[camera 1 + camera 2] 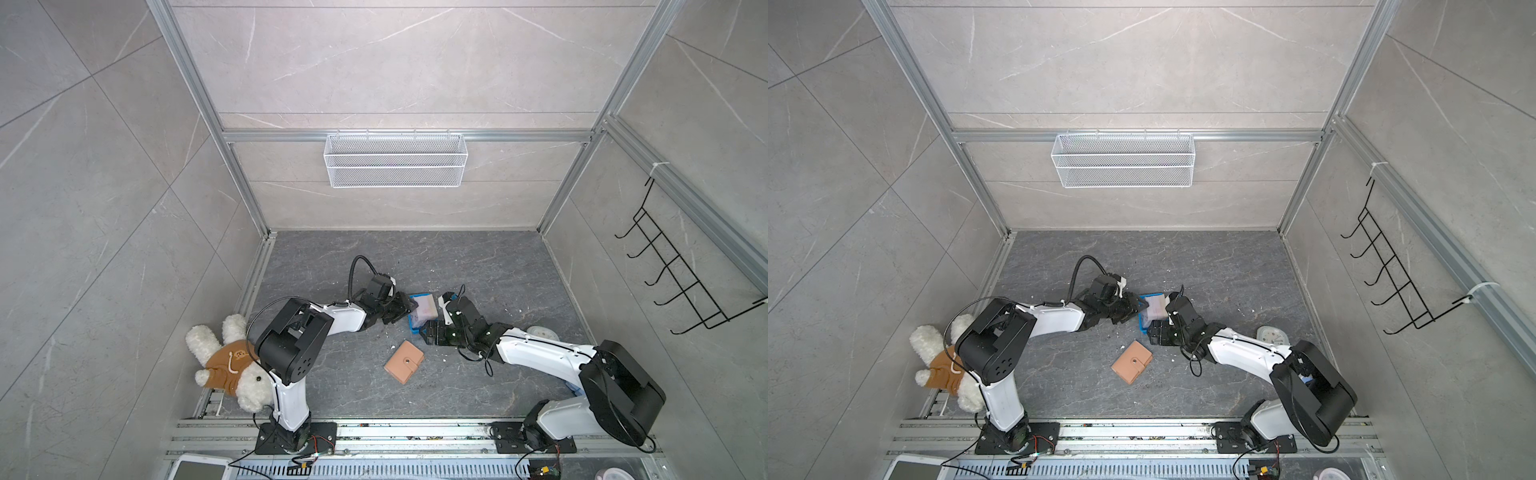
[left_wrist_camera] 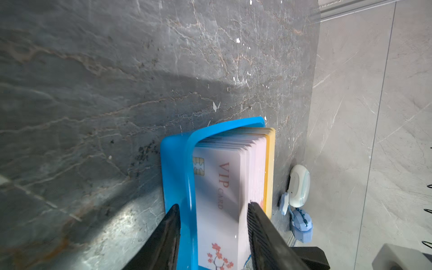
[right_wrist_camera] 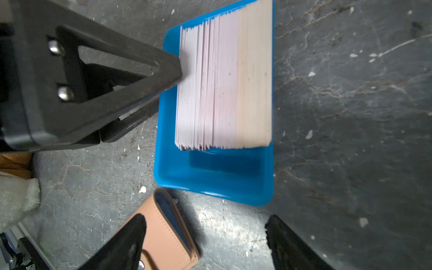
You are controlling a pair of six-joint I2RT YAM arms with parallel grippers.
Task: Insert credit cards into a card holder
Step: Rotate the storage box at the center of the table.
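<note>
A thick stack of pale pink credit cards (image 3: 224,88) stands on edge in a small blue tray (image 3: 215,177); both top views show it mid-table (image 1: 426,307) (image 1: 1156,307). My left gripper (image 2: 212,205) straddles the tray's wall (image 2: 173,163) and the front "VIP" card (image 2: 219,182). One finger is outside the wall, the other (image 3: 163,70) at the front cards' top edge. Whether the jaws press is unclear. The tan card holder (image 1: 404,361) (image 1: 1132,362) lies closed and snapped near the tray. My right gripper (image 3: 205,222) hovers open and empty between the holder (image 3: 163,233) and the tray's bare end.
A plush toy in a brown hoodie (image 1: 232,361) lies behind the left arm. A small blue item lies by the right arm. A round white object (image 1: 1273,336) lies behind the right arm. A mesh basket (image 1: 395,160) and a hook rack (image 1: 681,282) hang on the walls.
</note>
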